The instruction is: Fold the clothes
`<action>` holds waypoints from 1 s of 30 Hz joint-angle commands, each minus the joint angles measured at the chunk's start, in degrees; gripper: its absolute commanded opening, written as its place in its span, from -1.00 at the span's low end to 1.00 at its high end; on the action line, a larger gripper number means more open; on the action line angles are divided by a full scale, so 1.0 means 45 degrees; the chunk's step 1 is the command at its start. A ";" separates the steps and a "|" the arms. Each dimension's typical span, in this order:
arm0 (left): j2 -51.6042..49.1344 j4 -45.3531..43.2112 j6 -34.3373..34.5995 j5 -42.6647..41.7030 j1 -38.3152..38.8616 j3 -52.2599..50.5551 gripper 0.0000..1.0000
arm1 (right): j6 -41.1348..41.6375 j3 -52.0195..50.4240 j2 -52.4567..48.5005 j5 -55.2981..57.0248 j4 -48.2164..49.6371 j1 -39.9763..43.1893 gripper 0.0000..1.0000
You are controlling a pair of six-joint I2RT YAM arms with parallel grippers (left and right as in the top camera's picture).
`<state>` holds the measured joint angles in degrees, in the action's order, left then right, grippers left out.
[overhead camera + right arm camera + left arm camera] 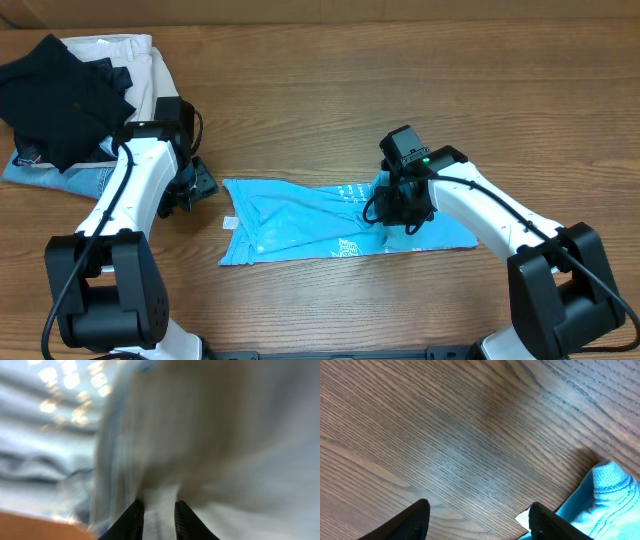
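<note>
The light sky-blue T-shirt lies folded into a long strip across the middle of the table, with white print near its right part. My left gripper is open and empty, just left of the shirt's left end; the left wrist view shows the shirt's corner and a white tag beside its right finger. My right gripper is over the shirt's right part, slightly open near the blue fabric, which fills the blurred right wrist view.
A pile of other clothes sits at the back left: a black garment, beige trousers and blue denim. Bare wooden table surrounds the shirt.
</note>
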<state>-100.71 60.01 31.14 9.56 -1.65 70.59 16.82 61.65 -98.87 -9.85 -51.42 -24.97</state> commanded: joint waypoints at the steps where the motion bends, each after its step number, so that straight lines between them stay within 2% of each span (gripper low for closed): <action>1: -0.0097 0.0121 -0.0253 -0.0107 -0.0044 0.0257 0.33 | -0.0510 -0.0126 0.0097 -0.1715 0.0185 -0.0058 -0.51; 5: -0.0097 0.0369 -0.0389 -0.0495 -0.0044 0.0257 0.34 | -0.0539 -0.0015 0.0112 -0.1239 0.0233 -0.0049 -0.55; 7: -0.0097 0.0495 -0.0753 -0.1020 -0.0044 0.0257 0.44 | -0.0359 0.0272 0.0180 -0.0466 -0.0058 -0.0010 -0.55; 12: -0.0097 0.0933 -0.2725 -0.3191 -0.0044 0.0257 0.63 | -0.0355 0.1914 0.0976 0.2011 -0.1671 -0.0010 -0.54; 15: -0.0097 0.1093 -0.3653 -0.3706 -0.0044 0.0243 0.81 | -0.0355 0.2895 0.1438 0.2968 -0.2463 -0.0010 -0.45; 18: -0.0097 0.1078 -0.4265 -0.3468 -0.0044 0.0010 0.83 | -0.0350 0.3410 0.1715 0.3079 -0.2856 -0.0005 -0.32; 22: -0.0097 0.0413 -0.4867 -0.3565 -0.0044 -0.0695 0.90 | -0.0141 0.3410 0.1792 0.3079 -0.3055 -0.0010 -0.31; 30: -0.0097 -0.1870 -0.6261 -0.6139 -0.0034 -0.2307 0.91 | -0.0063 0.3410 0.1792 0.3075 -0.3026 -0.0010 -0.31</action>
<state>-100.75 53.58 7.03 -12.08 -1.65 62.30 16.08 76.42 -91.11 3.27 -65.41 -25.12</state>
